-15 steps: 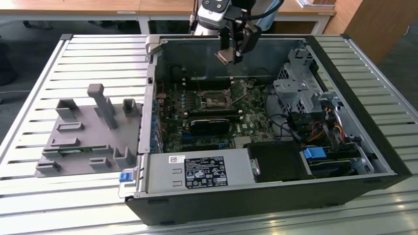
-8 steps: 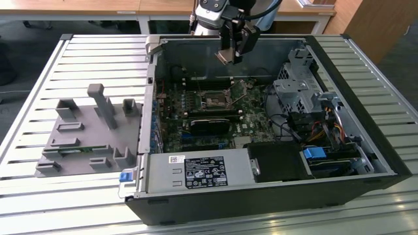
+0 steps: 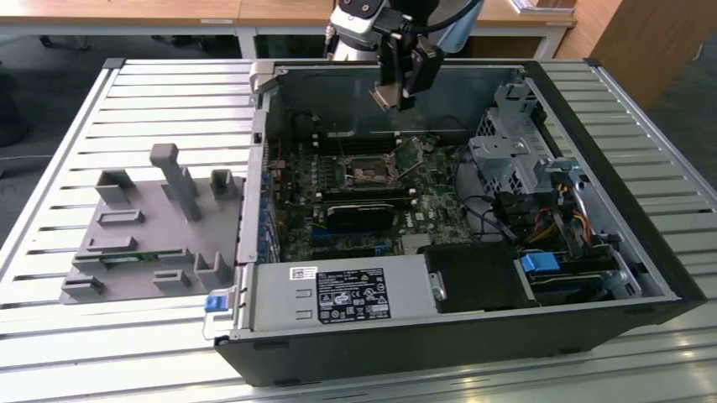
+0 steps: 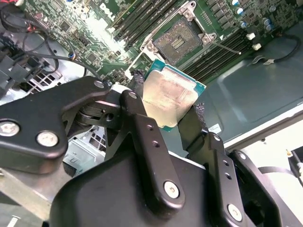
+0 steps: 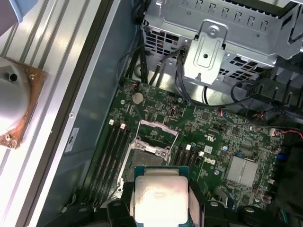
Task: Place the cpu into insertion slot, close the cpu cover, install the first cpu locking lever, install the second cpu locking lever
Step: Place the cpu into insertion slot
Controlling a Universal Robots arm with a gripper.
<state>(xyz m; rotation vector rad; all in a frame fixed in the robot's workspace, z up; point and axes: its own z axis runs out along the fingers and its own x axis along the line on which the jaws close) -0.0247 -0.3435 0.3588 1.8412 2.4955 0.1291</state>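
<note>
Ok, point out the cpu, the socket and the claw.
cpu (image 4: 176, 89), second wrist view, metal top.
socket (image 4: 182, 41), second wrist view, pin field.
claw (image 4: 168, 100), second wrist view, midway between fingertips.

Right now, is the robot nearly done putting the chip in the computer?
Not nearly. Done: the cpu is gripped in the end effector. In hand: it hangs above the open case. Left: the insertion slot is empty, the cpu cover is open, and the locking levers are unlatched.
</note>
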